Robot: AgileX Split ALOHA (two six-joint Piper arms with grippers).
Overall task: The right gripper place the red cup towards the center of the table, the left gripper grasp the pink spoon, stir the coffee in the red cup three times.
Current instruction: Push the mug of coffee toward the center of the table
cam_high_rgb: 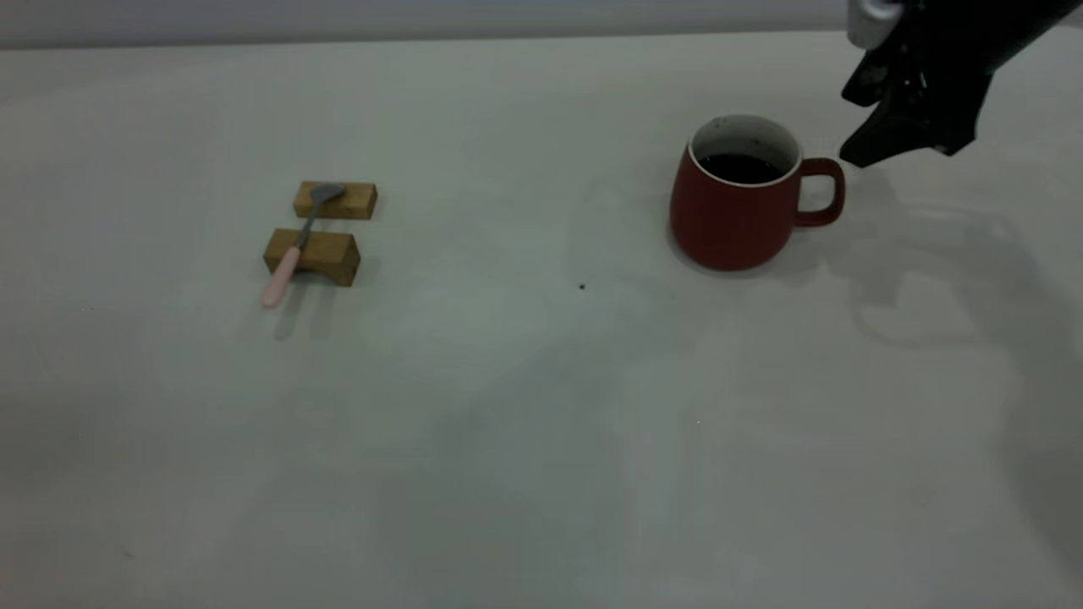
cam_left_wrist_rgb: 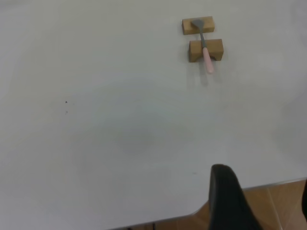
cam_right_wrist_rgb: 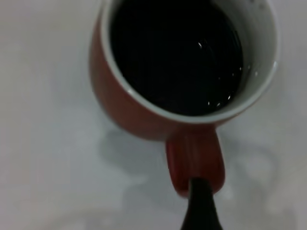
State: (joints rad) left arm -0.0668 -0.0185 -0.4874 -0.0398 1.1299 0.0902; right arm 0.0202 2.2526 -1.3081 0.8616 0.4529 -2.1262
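The red cup [cam_high_rgb: 732,211] stands on the table [cam_high_rgb: 508,406] at the right, its handle [cam_high_rgb: 825,193] pointing right, with dark coffee [cam_high_rgb: 740,167] inside. My right gripper [cam_high_rgb: 849,125] hovers open just right of and above the handle, touching nothing. In the right wrist view one dark finger [cam_right_wrist_rgb: 199,211] overlaps the red handle [cam_right_wrist_rgb: 194,163] below the coffee [cam_right_wrist_rgb: 177,52]. The pink spoon [cam_high_rgb: 292,254] lies across two wooden blocks at the left. My left gripper [cam_left_wrist_rgb: 264,191] is open over the table's edge, far from the spoon [cam_left_wrist_rgb: 205,52].
Two tan wooden blocks [cam_high_rgb: 336,200] [cam_high_rgb: 313,254] prop the spoon off the table. A tiny dark speck [cam_high_rgb: 582,287] lies near the middle. Brown floor [cam_left_wrist_rgb: 278,206] shows past the table edge in the left wrist view.
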